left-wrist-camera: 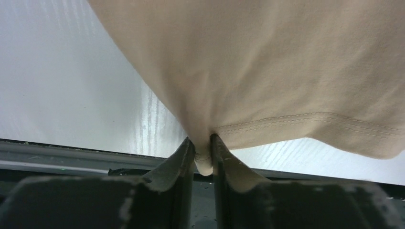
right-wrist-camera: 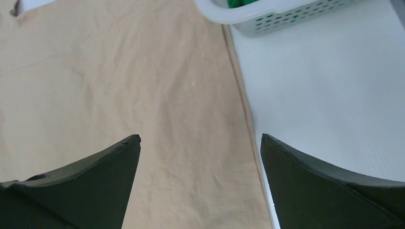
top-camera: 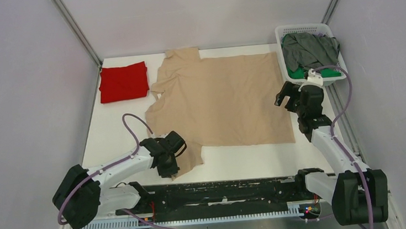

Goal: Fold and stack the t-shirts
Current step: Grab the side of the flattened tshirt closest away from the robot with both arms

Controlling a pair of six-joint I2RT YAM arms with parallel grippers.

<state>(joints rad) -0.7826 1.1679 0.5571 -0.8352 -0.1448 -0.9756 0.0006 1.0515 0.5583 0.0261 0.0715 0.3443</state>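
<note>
A large beige t-shirt (top-camera: 221,99) lies spread flat across the middle of the white table. My left gripper (top-camera: 173,166) is shut on its near-left sleeve, with a pinch of beige cloth (left-wrist-camera: 203,155) between the fingers. My right gripper (top-camera: 283,97) is open above the shirt's right hem (right-wrist-camera: 241,157), holding nothing. A red t-shirt (top-camera: 123,81) lies folded at the far left. A dark grey t-shirt (top-camera: 309,50) lies on a green one (top-camera: 302,73) in the basket.
A white plastic basket (top-camera: 302,29) stands at the far right corner; its rim also shows in the right wrist view (right-wrist-camera: 267,19). Grey walls with metal posts enclose the table. A black rail (top-camera: 224,193) runs along the near edge.
</note>
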